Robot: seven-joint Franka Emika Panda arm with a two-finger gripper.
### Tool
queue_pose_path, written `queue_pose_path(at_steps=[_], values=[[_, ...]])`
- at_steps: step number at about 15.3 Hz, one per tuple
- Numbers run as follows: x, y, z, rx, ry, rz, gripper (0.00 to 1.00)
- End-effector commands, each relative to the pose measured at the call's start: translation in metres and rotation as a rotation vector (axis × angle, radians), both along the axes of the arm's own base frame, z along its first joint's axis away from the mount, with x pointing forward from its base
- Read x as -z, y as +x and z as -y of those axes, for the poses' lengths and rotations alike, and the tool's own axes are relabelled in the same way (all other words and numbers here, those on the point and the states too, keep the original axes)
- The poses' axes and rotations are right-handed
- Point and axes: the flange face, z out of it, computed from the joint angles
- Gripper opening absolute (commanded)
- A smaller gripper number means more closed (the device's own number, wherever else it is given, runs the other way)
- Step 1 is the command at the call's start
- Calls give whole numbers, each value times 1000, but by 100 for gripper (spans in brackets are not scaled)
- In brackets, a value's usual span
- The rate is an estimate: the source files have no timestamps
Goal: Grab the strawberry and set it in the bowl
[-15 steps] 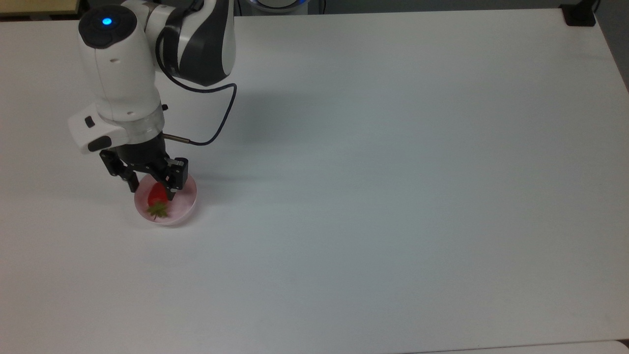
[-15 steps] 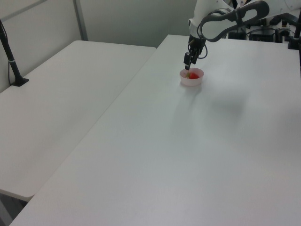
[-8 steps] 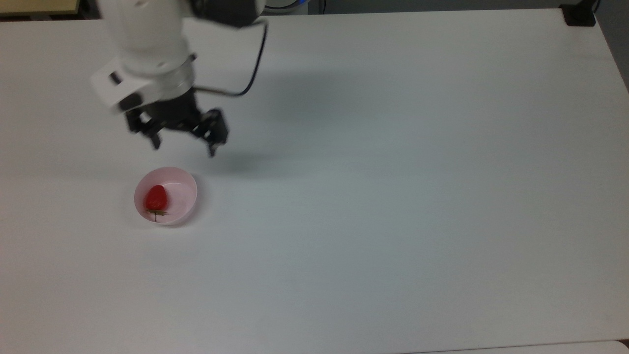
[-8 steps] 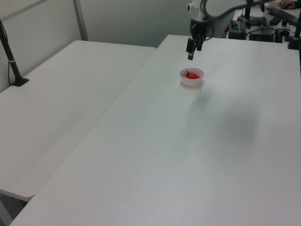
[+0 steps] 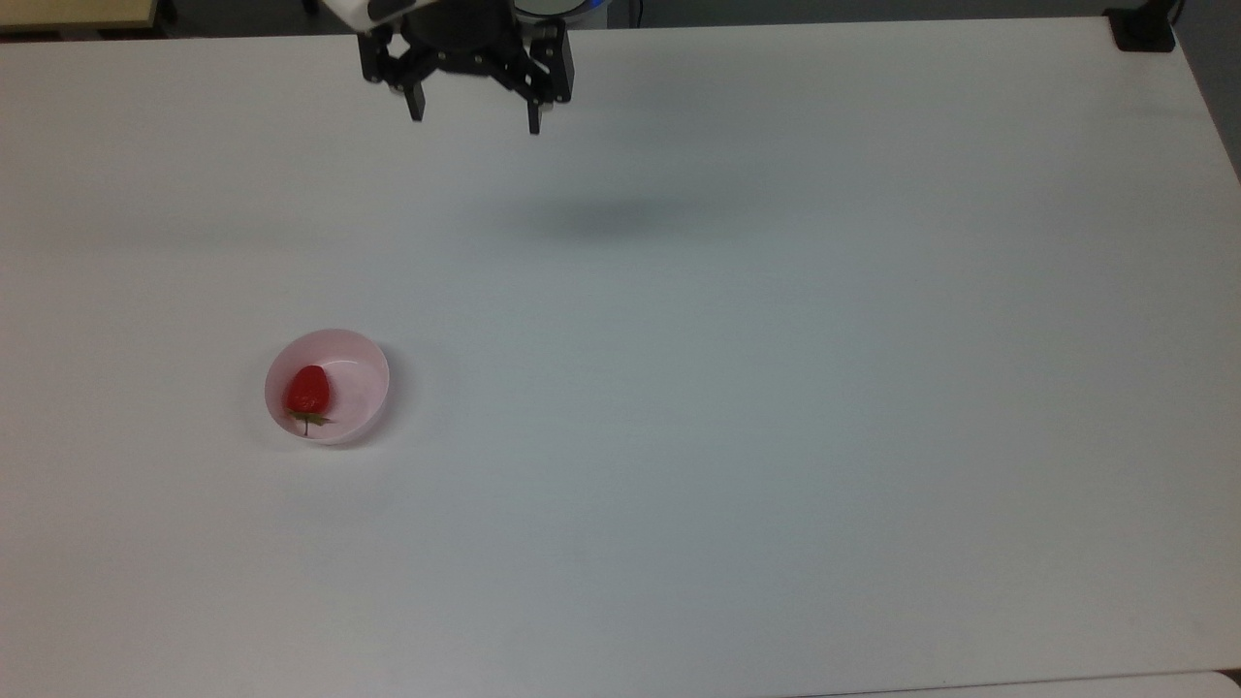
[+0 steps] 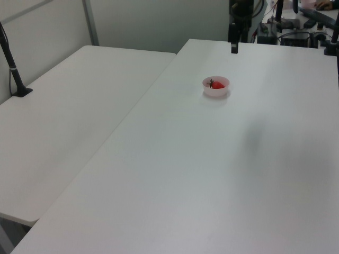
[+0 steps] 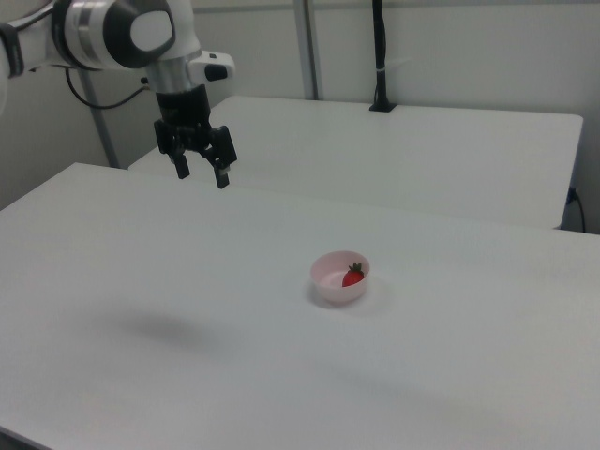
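Strawberry (image 5: 307, 390) lies inside the bowl (image 5: 364, 361) on the table (image 5: 776, 388), so placement looks complete; gripper (image 5: 474, 111) hangs high, well apart, fingers spread wide, holding nothing.

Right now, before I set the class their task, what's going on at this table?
A single robot arm is working over a white table. The strawberry lies inside the pale pink bowl, so the placing looks done. The gripper is empty with its fingers open, raised well above the table and away from the bowl, towards the top view's upper edge. Nothing is being held at this moment.
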Motion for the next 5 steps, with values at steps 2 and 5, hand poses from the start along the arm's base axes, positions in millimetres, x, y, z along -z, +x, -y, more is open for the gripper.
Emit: queue_pose_path(at_steps=[2,5], values=[[-13,-27,4,30,-6,-5,100],[-14,-27,7,30,-12,-2,100]])
